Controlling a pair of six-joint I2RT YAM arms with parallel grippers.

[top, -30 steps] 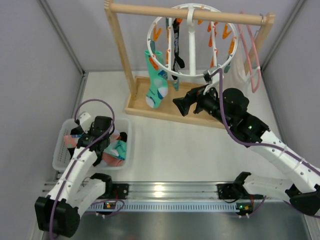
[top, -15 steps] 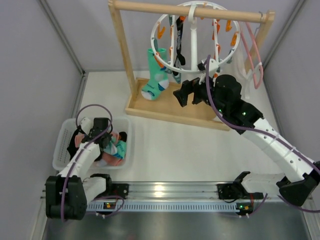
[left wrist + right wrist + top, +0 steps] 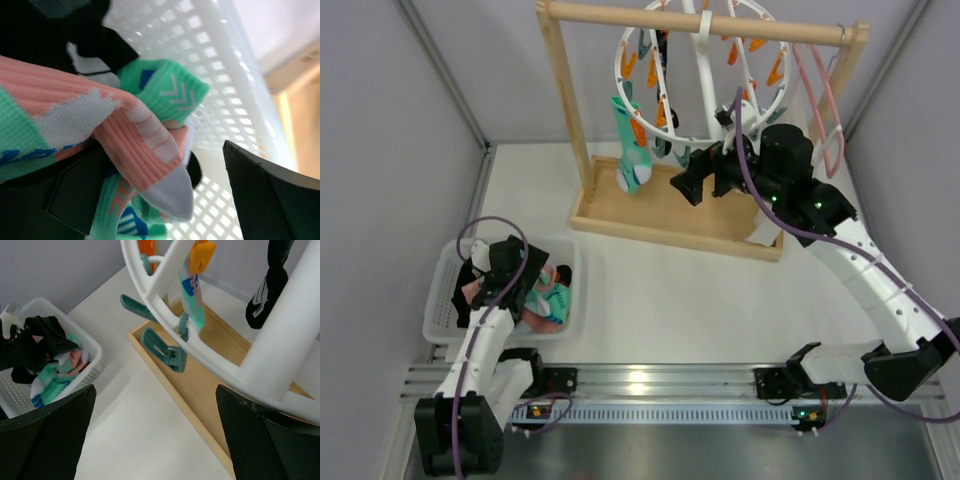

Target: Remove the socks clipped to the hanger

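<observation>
The white ring hanger (image 3: pixel 704 70) hangs from the wooden rack with orange and teal clips. A teal sock (image 3: pixel 632 152) and a black sock (image 3: pixel 662 48) are clipped to it. My right gripper (image 3: pixel 703 180) stands open just below the ring's front rim; in the right wrist view the ring (image 3: pixel 210 365), a teal clip (image 3: pixel 165 351), the teal sock (image 3: pixel 193 296) and the black sock (image 3: pixel 267 280) lie above my open gripper (image 3: pixel 155 440). My left gripper (image 3: pixel 527 288) is open in the basket over a pink sock (image 3: pixel 145 140), a green sock (image 3: pixel 167 87) and a black one (image 3: pixel 65 35).
The wooden rack (image 3: pixel 565 95) has a flat base tray (image 3: pixel 660 215) under the hanger. A pink wire hanger (image 3: pixel 820 100) hangs at the rack's right end. The white mesh basket (image 3: pixel 438 305) sits at the near left by the wall, also seen from the right wrist (image 3: pixel 95 347).
My left gripper opened and let go of the sock in the basket. My right gripper moved toward the ring, and the hanger swung and turned.
</observation>
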